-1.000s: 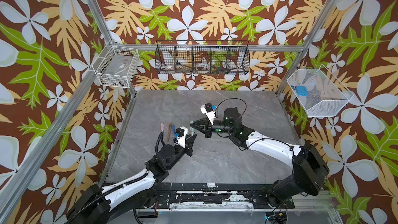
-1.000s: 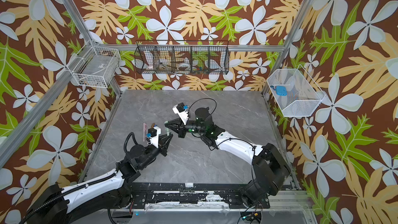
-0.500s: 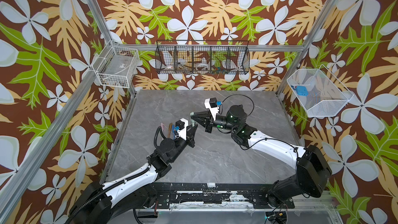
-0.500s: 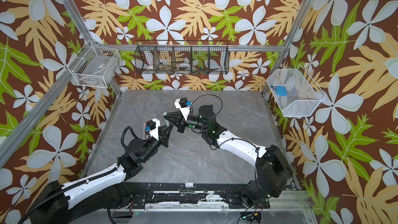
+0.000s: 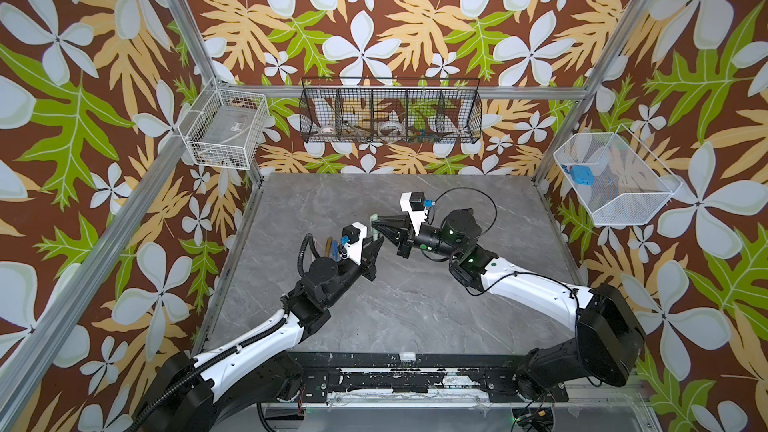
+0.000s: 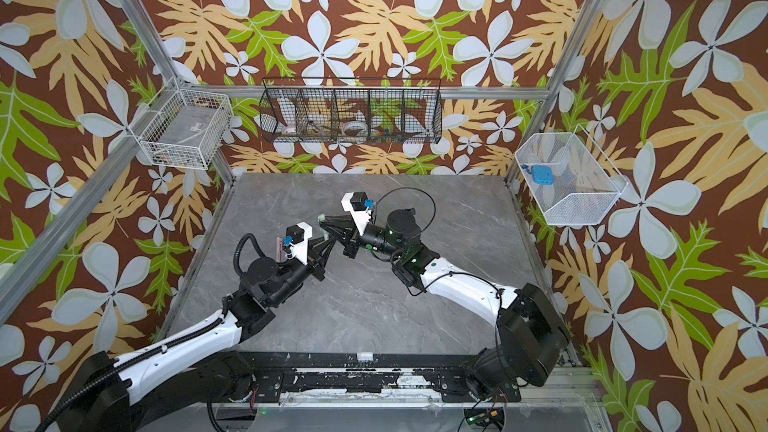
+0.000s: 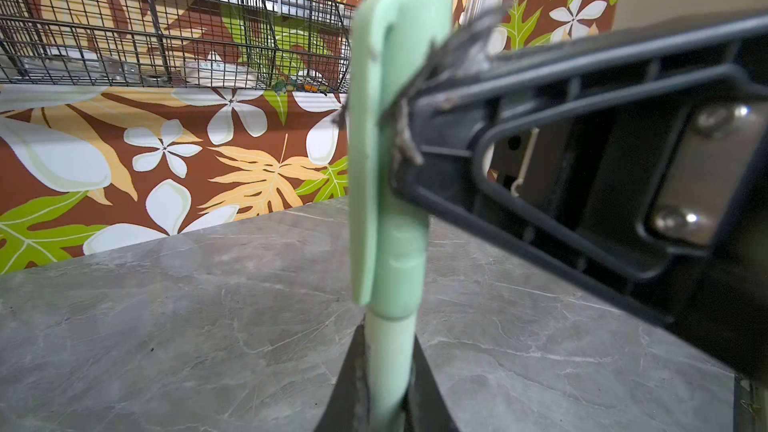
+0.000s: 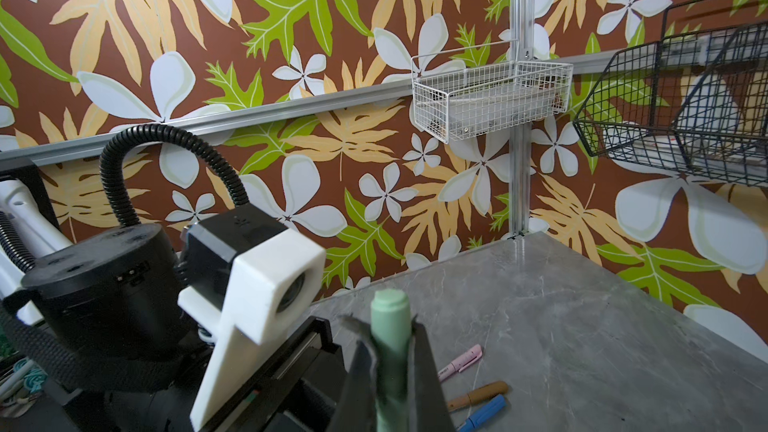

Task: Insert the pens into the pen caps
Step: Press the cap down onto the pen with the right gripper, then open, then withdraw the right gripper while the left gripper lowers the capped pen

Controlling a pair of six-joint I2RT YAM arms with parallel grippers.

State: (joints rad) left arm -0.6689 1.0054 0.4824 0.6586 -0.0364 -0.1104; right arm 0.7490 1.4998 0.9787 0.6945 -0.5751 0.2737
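Black fingers of the left gripper [image 7: 386,371] are pressed together on the lower shaft of the green pen [image 7: 390,351] and hold it upright above the table [image 5: 415,309]. The right gripper [image 8: 390,344] reaches in from the right, its jaws clamped on the green cap [image 7: 384,168], which sits over the pen's upper end. The two grippers meet left of the table's middle, raised off the surface.

In the left wrist view the right gripper's frame fills the right side and hides what is behind it. In the right wrist view the white mount of the left wrist camera [image 8: 257,297] and its black corrugated hose block the near part of the scene.

Just left of the left gripper, the pink pen [image 8: 461,361], brown pen [image 8: 478,396] and blue pen [image 8: 484,409] lie side by side on the table near its left edge. Each appears capped in its own colour. In both top views the left wrist camera partly covers them.

A black wire basket [image 5: 390,116] hangs on the far wall, a white wire basket [image 5: 224,128] at the far left corner and a white mesh basket [image 5: 615,184] on the right wall.

The green cap is pale mint with a flat clip along its side. The pen body below its rim is lighter, almost whitish green.
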